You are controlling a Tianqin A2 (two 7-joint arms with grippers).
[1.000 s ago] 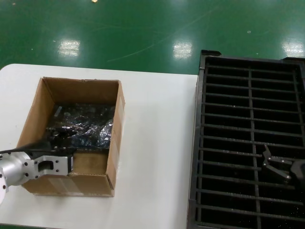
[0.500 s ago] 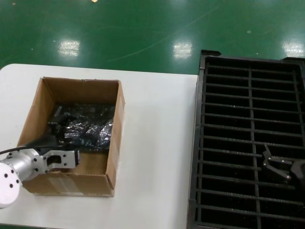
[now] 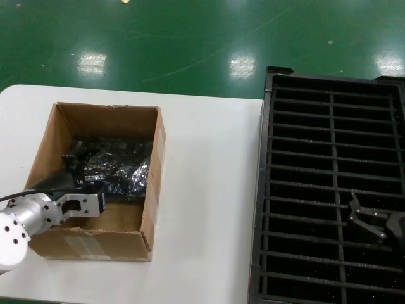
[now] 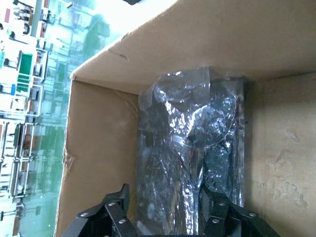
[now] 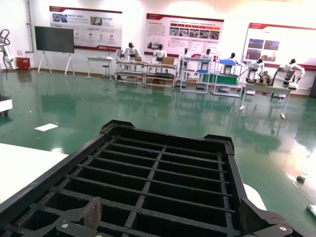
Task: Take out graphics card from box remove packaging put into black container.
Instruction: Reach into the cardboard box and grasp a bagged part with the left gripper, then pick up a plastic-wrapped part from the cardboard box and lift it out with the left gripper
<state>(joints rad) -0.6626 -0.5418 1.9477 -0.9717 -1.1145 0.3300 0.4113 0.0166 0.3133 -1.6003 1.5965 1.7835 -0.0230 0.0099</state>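
Note:
The brown cardboard box (image 3: 155, 166) stands on the left of the white table. Shiny grey-blue anti-static bags with dark boards inside (image 3: 120, 168) lie in it; no bare graphics card and no empty bag shows. My left gripper (image 3: 79, 168) is down inside the box. In the left wrist view it (image 4: 170, 217) is open, with one finger on each side of an upright bagged card (image 4: 190, 148). The black container (image 3: 332, 126) sits on the right, its slots empty. My right gripper (image 3: 352, 212) hovers open and empty over its near slots, and also shows in the right wrist view (image 5: 170, 217).
The white table (image 3: 209, 190) lies bare between the box and the tray. The box walls (image 4: 98, 158) stand close on both sides of my left gripper. The tray's ribs (image 5: 163, 153) run below my right gripper. Green floor lies beyond the table.
My left gripper has moved from the box's near wall farther in, up to the bagged cards. The right arm has not moved.

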